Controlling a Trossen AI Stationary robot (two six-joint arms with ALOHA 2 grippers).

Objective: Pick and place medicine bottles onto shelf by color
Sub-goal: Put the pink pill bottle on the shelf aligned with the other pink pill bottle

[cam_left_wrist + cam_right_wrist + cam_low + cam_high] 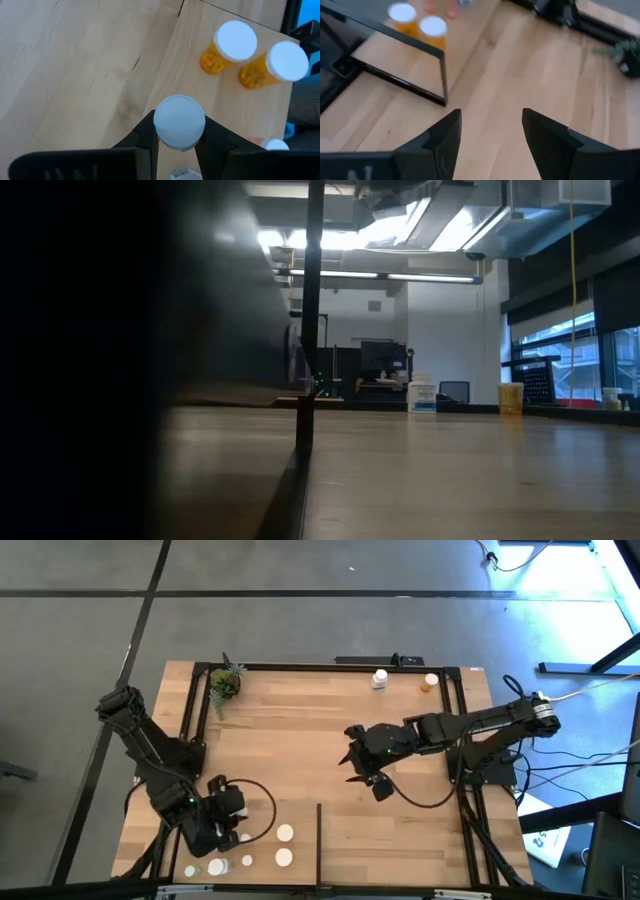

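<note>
My left gripper [228, 827] is near the shelf's [300, 730] front left corner, shut on a white-capped bottle [179, 122]. Two orange bottles with white caps [230, 47] [275, 65] stand just beyond it, and several white caps [285, 833] [284, 857] [217, 866] show around it from above. My right gripper [360, 768] hangs open and empty over the shelf's middle [490, 135]. A white bottle [379, 679] and an orange bottle [430, 683] stand at the far edge. The black divider strip [319, 835] stands at the front centre. My left gripper pinches the bottle between its two fingers [145, 132], one on each side just under the white cap [179, 120]. The fingers come from above, pointing down. The bottle stands upright in the hold; its base is clear of the wood.
A small green potted plant [225, 685] stands at the far left corner. Black metal bars [195, 730] frame the planks. In the low view a dark shape [90, 360] blocks the left half, and the divider [305, 415] stands upright. Bare wood lies between the two arms.
</note>
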